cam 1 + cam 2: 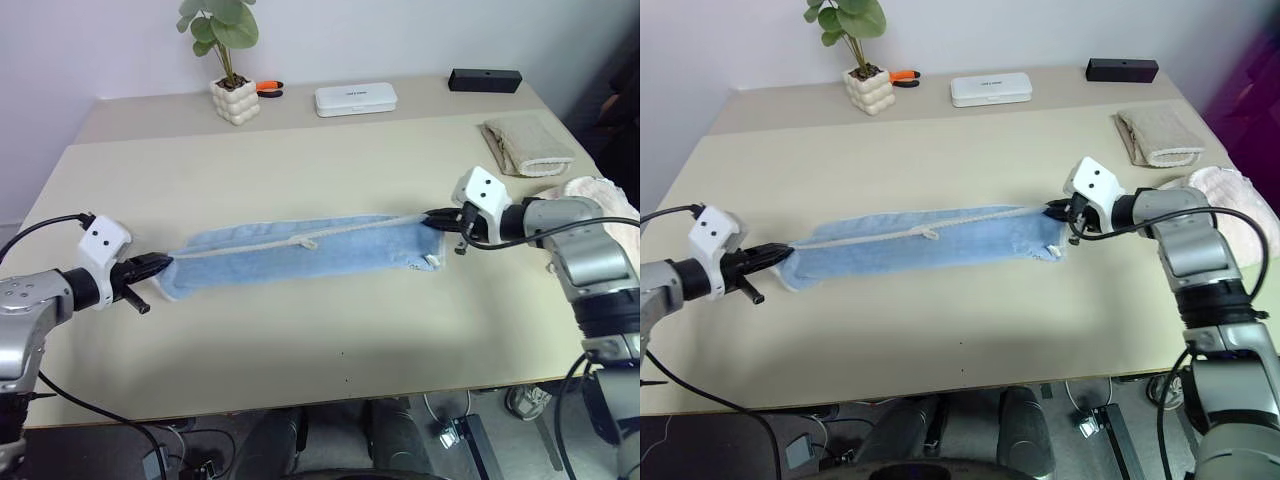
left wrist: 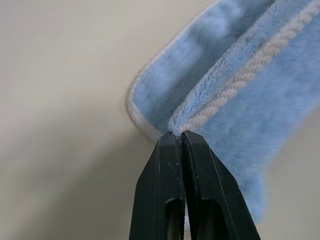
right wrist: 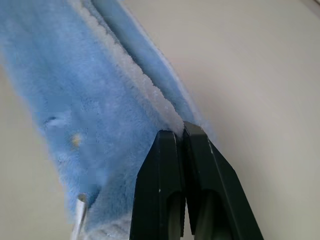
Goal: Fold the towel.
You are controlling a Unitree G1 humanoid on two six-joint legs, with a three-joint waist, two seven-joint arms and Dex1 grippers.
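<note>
Light blue towel (image 1: 300, 258) stretched long across the middle of the table (image 1: 300, 350), held at both short ends. Left claw (image 1: 160, 265) clamped shut on the towel's left end; the left wrist view shows its fingers pinching the stitched whitish edge. Right claw (image 1: 438, 217) likewise closed on the right end, edge caught between the fingers. Towel looks already doubled lengthwise: a narrow strip, whitish seam running along the upper side, two layers visible at the left end. It sags low, middle seemingly resting on the table, ends slightly lifted.

Progress judgement: first lengthwise fold seems done, roughly halfway. Left to do: bring one end over to the other to shorten the strip, lay flat, release. Layers at the left end are not quite aligned, may need tidying.

Other stuff, not involved: beige folded towel (image 1: 527, 147) far right, pink fluffy towel (image 1: 600, 200) at right edge beside the right arm, potted plant (image 1: 232, 90), white case (image 1: 356, 99), black box (image 1: 485, 80) along the back.
</note>
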